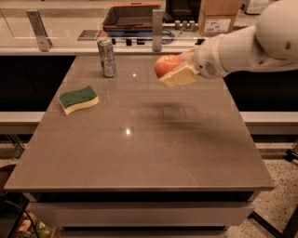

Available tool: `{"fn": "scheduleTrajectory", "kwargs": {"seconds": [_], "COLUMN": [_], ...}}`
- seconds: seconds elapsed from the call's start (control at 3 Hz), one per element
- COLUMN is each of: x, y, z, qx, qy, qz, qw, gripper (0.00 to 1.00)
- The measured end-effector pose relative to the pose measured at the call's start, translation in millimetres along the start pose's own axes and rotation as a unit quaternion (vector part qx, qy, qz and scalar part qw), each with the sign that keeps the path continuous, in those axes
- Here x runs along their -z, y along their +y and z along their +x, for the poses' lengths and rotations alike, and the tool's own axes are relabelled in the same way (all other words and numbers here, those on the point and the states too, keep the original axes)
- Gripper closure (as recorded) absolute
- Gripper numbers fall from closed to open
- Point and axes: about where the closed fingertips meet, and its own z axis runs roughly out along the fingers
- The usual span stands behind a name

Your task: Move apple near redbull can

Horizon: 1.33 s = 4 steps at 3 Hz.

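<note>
The red-orange apple [167,64] is held in my gripper [176,69], which is shut on it and carries it in the air above the far right part of the brown table [139,139]. The pale fingers [179,76] wrap the apple's right and lower side. The redbull can [107,57], slim and silver-grey, stands upright near the table's far left edge, well to the left of the apple.
A green and yellow sponge [78,99] lies on the table's left side. A counter with metal posts [157,23], a dark tray [132,14] and a cardboard box [220,16] runs behind the table.
</note>
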Motion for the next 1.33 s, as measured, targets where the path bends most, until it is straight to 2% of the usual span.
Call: {"fn": "scheduleTrajectory", "kwargs": {"seconds": [0.33,0.67,1.0,1.33], "x": [-40,-75,-111,-136], "y": [-13,-22,-34,-53], "z": [-29,-46,-49,-45], "qx": [0.024,0.035,0.036,0.027], "qy": [0.031,0.038,0.020,-0.017], "qz": [0.012,0.017,0.023,0.032], "qw": [0.9992,0.9985,0.9989,0.9990], "gripper": [1.00,1.00,1.00,1.00]}}
